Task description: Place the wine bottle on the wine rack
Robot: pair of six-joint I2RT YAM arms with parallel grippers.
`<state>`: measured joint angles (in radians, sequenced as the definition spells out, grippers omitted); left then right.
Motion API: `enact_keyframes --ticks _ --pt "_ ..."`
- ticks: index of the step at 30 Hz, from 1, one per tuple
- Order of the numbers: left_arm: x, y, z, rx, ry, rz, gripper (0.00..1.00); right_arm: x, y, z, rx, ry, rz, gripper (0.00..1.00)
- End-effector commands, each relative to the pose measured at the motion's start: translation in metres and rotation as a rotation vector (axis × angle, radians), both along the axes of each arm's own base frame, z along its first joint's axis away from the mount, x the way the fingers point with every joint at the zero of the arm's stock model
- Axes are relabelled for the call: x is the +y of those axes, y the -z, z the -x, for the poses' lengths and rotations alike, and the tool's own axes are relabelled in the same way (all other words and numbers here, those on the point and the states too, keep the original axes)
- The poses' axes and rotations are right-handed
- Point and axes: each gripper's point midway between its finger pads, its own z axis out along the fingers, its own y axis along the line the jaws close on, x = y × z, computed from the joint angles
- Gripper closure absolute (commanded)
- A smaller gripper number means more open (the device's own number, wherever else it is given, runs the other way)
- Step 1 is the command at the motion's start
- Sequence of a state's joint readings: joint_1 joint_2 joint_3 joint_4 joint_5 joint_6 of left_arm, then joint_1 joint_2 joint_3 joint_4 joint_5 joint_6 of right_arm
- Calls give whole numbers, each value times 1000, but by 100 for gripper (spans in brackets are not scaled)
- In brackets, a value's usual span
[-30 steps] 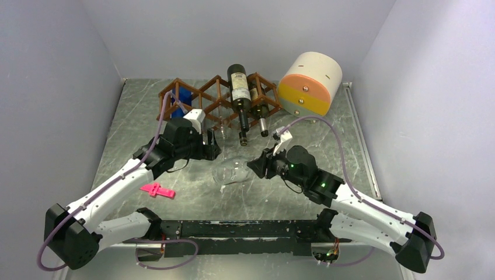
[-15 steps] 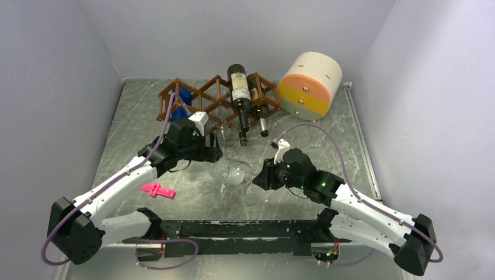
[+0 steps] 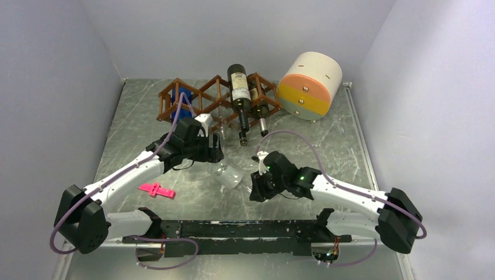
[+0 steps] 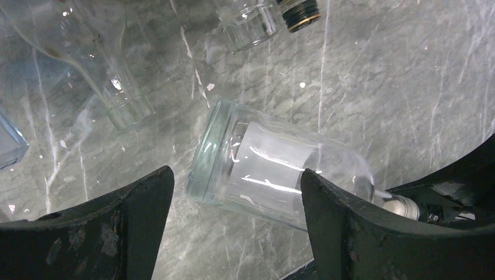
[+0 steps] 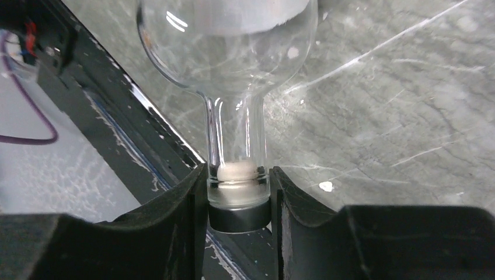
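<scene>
As the top view reads from left to right, the holdings stand thus.

Lower left: pink clip [image 3: 156, 190], lying loose on the grey table [image 3: 134, 116].

Upper centre: wine rack [image 3: 201, 96], a reddish lattice; two dark bottles lie in it, necks toward the camera.

Left of centre: left gripper [image 3: 217, 154], jaws spread wide over the butt end of the wine bottle [image 4: 274, 169], closed on nothing.

Centre: wine bottle [image 3: 230, 175], clear glass, corked, on its side, well short of the rack. Judged light, rigid, slick and breakable. The broad body suits wide jaws; held by the neck alone, it would likely swing.

Right of centre: right gripper [image 5: 238, 192], pinched tight on the neck at the cork end.

Upper right: cream, orange and yellow cylinder [image 3: 309, 84], just beside the rack.
</scene>
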<state>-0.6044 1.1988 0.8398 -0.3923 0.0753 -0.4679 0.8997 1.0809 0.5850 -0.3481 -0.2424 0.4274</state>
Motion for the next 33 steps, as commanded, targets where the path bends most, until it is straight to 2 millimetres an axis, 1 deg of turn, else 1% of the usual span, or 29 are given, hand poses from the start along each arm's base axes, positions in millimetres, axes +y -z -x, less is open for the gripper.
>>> enact_keyframes --ticks 1,3,7,9,12,15,18,24,27,33 --pt "-7 -17 -15 -47 0 20 18 12 6 -3 -66 -24 70 100" --pt "-6 -13 -17 -42 -7 8 18 14 11 -5 -82 -21 112 100" --pt "0 -1 -19 -22 -30 -33 18 11 24 -8 -102 -14 178 100" --pt "-3 2 -18 -13 -20 -30 18 10 28 -9 -109 -19 195 93" --pt "-12 5 -15 8 22 -1 19 11 32 -10 -118 -24 202 83" --pt "-16 11 -12 27 43 11 22 8 38 -13 -124 -12 235 78" --pt "-15 20 -9 50 42 2 24 7 44 -15 -125 -8 263 76" --pt "-14 32 -2 84 55 -5 33 15 46 -20 -151 -7 272 67" --pt "-12 39 1 101 56 -14 36 19 45 -25 -167 -1 276 63" --pt "-11 42 2 110 56 -24 40 25 45 -30 -183 2 276 58"
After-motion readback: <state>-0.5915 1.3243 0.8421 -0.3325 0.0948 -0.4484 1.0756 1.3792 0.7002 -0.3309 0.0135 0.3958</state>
